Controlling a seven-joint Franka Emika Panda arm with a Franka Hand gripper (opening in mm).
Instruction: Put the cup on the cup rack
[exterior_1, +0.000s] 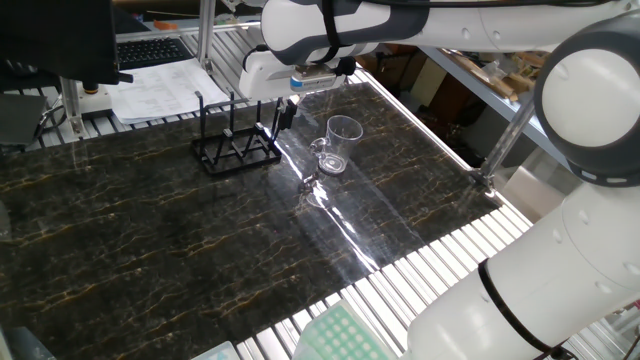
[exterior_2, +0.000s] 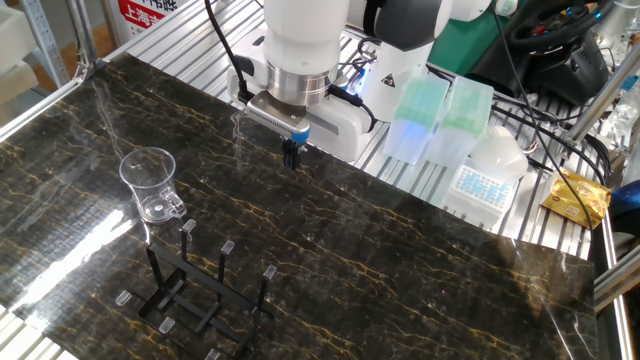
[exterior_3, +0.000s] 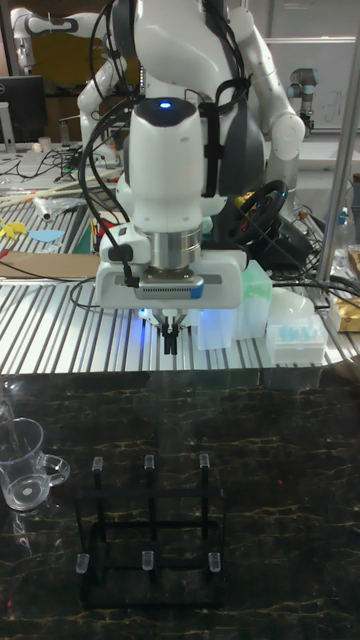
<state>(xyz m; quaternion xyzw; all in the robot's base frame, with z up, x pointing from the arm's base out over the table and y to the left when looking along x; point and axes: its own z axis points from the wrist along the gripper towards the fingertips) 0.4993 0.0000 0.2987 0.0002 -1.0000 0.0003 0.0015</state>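
Observation:
The clear glass cup stands upright on the dark marble table, handle toward the left, a short way right of the black wire cup rack. In the other fixed view the cup is behind the rack, and in the tall view the cup sits left of the rack. My gripper hangs above the table behind and between them, pointing down. Its fingers are pressed together on nothing. It touches neither the cup nor the rack.
Pipette tip boxes and a yellow packet lie on the ribbed metal bench beyond the marble slab. Papers and a keyboard sit behind the rack. A metal post stands at the table's right edge.

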